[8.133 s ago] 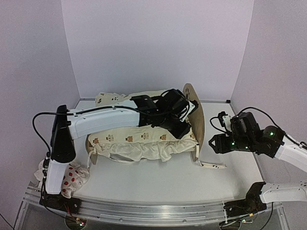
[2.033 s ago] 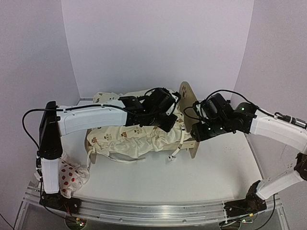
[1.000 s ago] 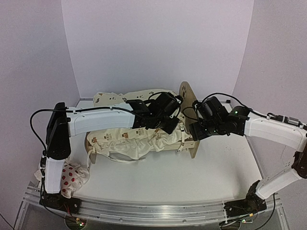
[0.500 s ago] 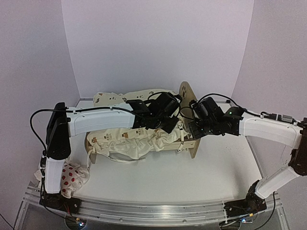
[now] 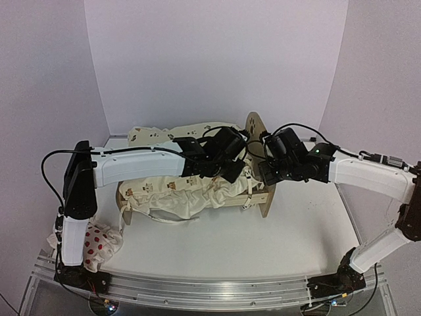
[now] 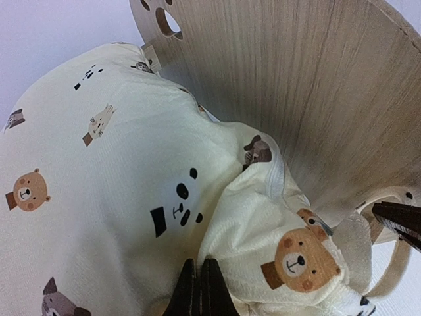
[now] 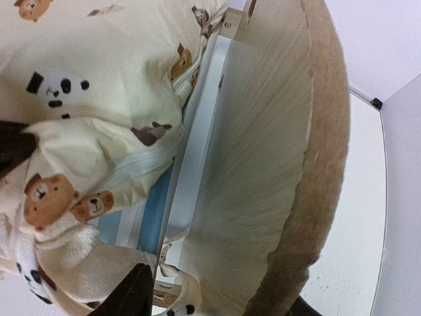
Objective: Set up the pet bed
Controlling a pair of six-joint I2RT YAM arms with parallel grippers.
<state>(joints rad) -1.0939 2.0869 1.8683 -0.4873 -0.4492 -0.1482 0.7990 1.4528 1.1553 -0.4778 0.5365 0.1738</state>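
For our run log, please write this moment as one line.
scene: cushion bunched on pet bed | left tool: shut, tips on cushion | right tool: astride headboard, grip unclear

Cushion [image 6: 118, 171] bunched against headboard [image 6: 316, 99]; slim gap over striped base [image 7: 148, 217]; table [image 5: 309, 224] rightward open

pet bed [image 5: 256, 126] base: buried under cushion [image 5: 191, 191], just a blue-striped sliver in right wrist view
footboard [image 5: 123, 209]: left, mostly swallowed by cushion folds
left gripper [image 6: 200, 289]: chopped by bottom edge, tips pressed together; cloth pinched or not, unclear
right gripper [image 7: 216, 301]: only dark stubs at bottom edge, either side of headboard [image 7: 263, 131]; contact impossible to call
spotted pillow [image 5: 99, 245]: near left, half behind left arm [image 5: 75, 197]
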